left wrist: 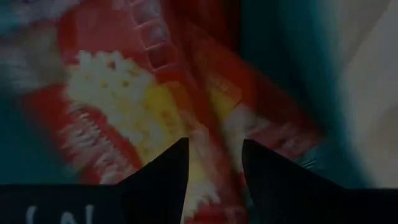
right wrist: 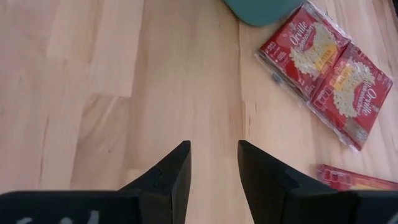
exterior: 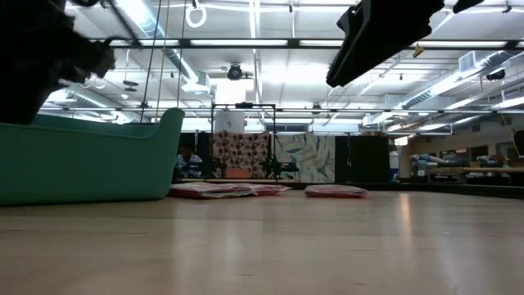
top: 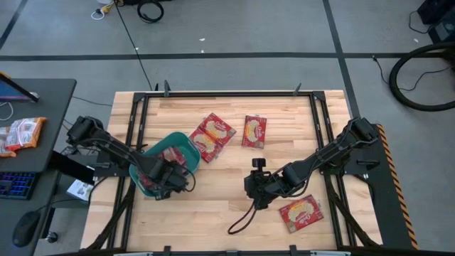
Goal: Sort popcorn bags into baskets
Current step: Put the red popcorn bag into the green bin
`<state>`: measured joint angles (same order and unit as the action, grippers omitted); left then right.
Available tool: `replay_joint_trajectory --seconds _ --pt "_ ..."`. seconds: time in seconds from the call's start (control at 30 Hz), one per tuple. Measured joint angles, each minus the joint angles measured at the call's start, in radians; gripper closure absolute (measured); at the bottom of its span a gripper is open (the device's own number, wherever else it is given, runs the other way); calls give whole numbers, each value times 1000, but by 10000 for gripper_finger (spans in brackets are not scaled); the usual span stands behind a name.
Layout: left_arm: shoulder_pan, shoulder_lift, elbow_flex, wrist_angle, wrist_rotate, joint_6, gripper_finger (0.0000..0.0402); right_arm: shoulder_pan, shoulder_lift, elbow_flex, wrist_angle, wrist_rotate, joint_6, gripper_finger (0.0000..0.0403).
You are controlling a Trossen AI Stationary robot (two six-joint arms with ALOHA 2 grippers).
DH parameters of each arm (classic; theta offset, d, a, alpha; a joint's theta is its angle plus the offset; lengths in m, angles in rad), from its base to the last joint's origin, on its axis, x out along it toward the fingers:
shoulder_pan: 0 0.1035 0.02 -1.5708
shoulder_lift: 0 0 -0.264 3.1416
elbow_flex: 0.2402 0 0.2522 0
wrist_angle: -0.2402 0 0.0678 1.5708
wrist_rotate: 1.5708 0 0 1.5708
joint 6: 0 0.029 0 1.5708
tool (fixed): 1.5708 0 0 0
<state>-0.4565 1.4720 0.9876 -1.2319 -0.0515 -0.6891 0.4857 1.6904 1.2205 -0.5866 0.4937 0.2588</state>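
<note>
Popcorn bags (top: pixel 211 136) lie just beside the basket (top: pixel 165 147), where my left gripper (left wrist: pixel 214 163) hangs with fingers apart over packets inside; my empty, parted right gripper (right wrist: pixel 212 163) is nearer the pair.

Basket (top: pixel 172 146) at table's (top: pixel 213 213) left-centre, left gripper (top: pixel 170 178) over its near end above packets (left wrist: pixel 124 112) inside. Two overlapping bags (top: pixel 211 135) touching basket's right. One bag (top: pixel 254 131) farther right. Another (top: pixel 300 212) near right, beside right gripper (top: pixel 254 188).
</note>
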Motion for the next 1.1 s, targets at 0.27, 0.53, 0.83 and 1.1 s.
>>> replay_joint_trajectory --seconds 0.27,0.53,0.83,1.1 --pt "-27 -2 158 33 -140 3 248 -69 -3 -28 -59 -24 -39 266" --pt "-47 -3 158 130 -324 45 249 -196 -11 -148 34 -125 -107 266" --pt "-3 -181 49 270 -358 153 273 -364 -58 -253 112 -168 -179 266" --pt "29 -311 -72 407 -407 239 284 -408 -46 -256 81 -132 -237 266"
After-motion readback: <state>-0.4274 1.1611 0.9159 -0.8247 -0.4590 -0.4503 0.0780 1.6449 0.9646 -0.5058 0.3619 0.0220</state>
